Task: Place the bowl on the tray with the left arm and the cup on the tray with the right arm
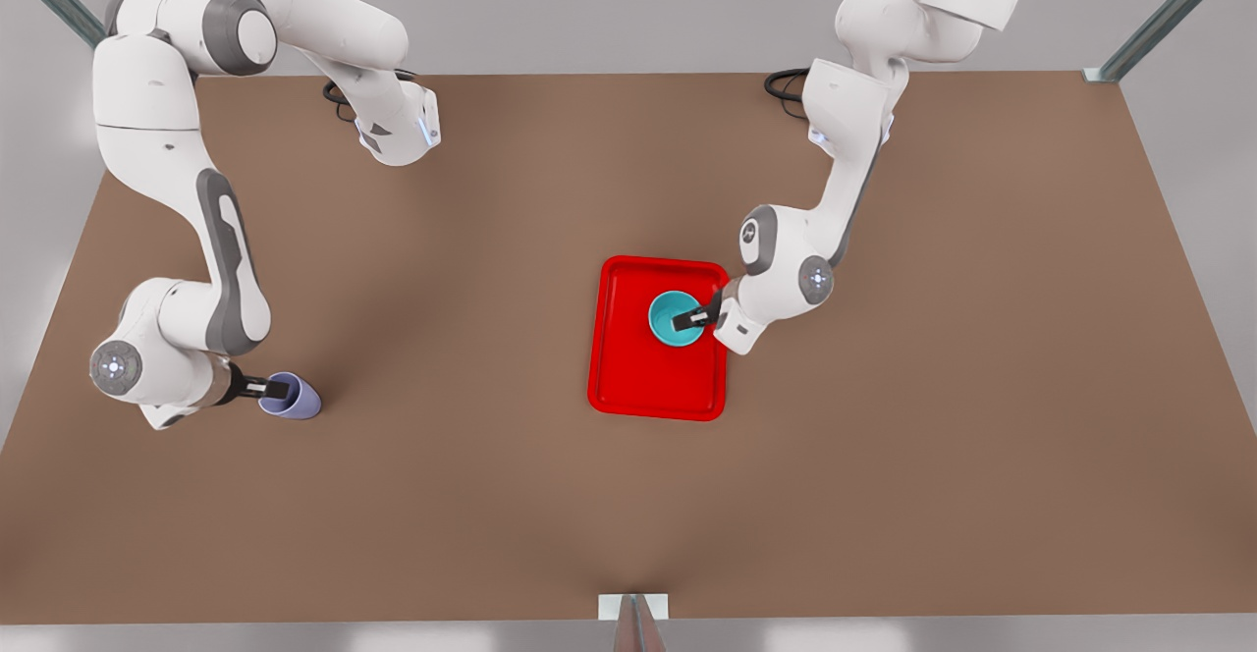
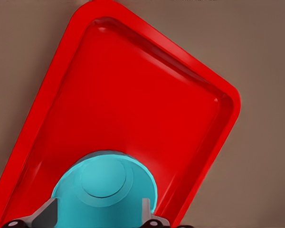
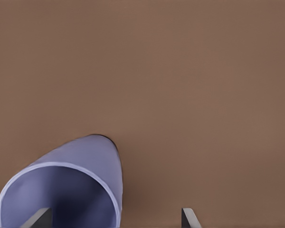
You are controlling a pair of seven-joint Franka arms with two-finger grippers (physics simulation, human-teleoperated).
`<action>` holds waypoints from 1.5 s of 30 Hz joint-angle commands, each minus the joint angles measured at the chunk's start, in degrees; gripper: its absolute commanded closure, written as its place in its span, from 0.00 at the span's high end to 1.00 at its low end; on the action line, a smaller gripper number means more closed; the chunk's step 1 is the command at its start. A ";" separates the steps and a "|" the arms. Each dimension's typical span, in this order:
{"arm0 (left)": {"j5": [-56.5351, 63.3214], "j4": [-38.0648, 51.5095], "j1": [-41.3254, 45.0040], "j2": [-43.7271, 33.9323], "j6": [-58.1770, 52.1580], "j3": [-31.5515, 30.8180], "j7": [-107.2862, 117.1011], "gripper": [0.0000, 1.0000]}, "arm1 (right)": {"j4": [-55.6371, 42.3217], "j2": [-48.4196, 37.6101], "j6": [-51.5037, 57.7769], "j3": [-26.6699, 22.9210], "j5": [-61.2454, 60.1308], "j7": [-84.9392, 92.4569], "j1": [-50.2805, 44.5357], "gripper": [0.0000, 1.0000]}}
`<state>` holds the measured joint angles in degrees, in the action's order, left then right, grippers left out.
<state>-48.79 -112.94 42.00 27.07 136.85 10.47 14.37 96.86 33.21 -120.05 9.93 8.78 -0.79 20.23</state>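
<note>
The teal bowl (image 1: 676,319) sits in the far right part of the red tray (image 1: 656,387). My left gripper (image 1: 687,319), on the arm at the front view's right, is partly open at the bowl, with one finger over its inside. In the left wrist view the bowl (image 2: 104,183) lies between the fingers (image 2: 46,216) above the tray (image 2: 133,95). The lavender cup (image 1: 293,398) is on the table at the front view's left, standing upright at my right gripper (image 1: 278,390). That gripper is open, one finger inside the cup (image 3: 71,180) and the other outside its wall.
The brown table (image 1: 884,485) stretches wide between cup and tray. Black cables (image 1: 786,87) lie at the far edge by the arm bases. Metal frame posts (image 1: 1169,14) stand at the far corners.
</note>
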 commanded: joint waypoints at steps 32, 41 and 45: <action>44.31 31.64 -25.30 -17.76 -53.26 7.46 -10.59 1.00 | -9.93 -1.66 20.03 8.08 -0.43 -0.87 -0.37 0.21; 44.31 31.55 -25.30 -16.35 -53.61 7.55 -10.94 1.00 | -20.65 -2.45 26.72 16.96 -0.16 -32.41 -23.21 0.21; 44.31 31.55 -25.21 -16.35 -53.88 7.55 -10.94 1.00 | -22.33 1.85 21.54 16.61 -0.16 -46.05 -32.97 0.21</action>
<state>-4.49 -81.39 16.76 10.73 82.97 18.01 3.50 74.46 35.88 -99.82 26.53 8.30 -47.06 -13.58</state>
